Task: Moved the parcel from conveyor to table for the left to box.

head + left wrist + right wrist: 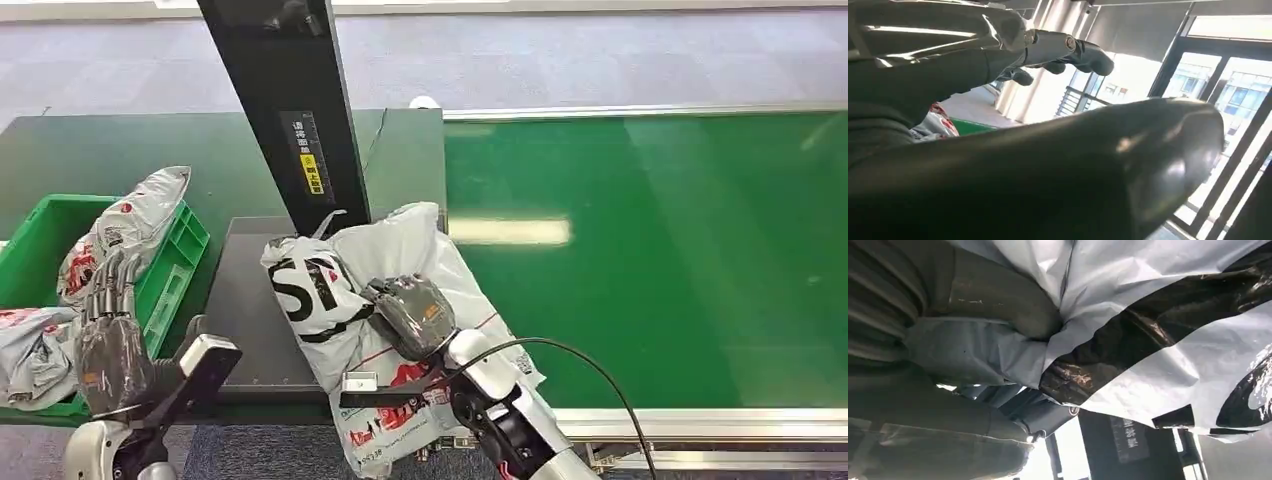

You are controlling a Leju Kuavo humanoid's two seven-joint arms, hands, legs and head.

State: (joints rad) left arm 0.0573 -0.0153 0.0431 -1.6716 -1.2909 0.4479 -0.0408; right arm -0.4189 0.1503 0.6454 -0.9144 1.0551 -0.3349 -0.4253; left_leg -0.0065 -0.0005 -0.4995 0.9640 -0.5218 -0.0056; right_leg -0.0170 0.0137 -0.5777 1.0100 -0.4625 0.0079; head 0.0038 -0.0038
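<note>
The parcel [400,250] is a grey-white plastic mailer with big black letters and red print. It lies across the dark table [245,310] and the near edge of the green conveyor [650,260], its lower end hanging over the front. My right hand [412,312] lies on top of it and grips it; in the right wrist view the thumb [993,295] and fingers pinch the crumpled plastic [1158,315]. My left hand [112,340] is raised in front of the green box [180,262], fingers [1068,50] straight and apart, holding nothing.
The green box holds several other mailers [130,225]. A black upright post [290,110] with a yellow label stands just behind the parcel. Right of the parcel runs the wide conveyor belt, edged by a metal rail [700,420].
</note>
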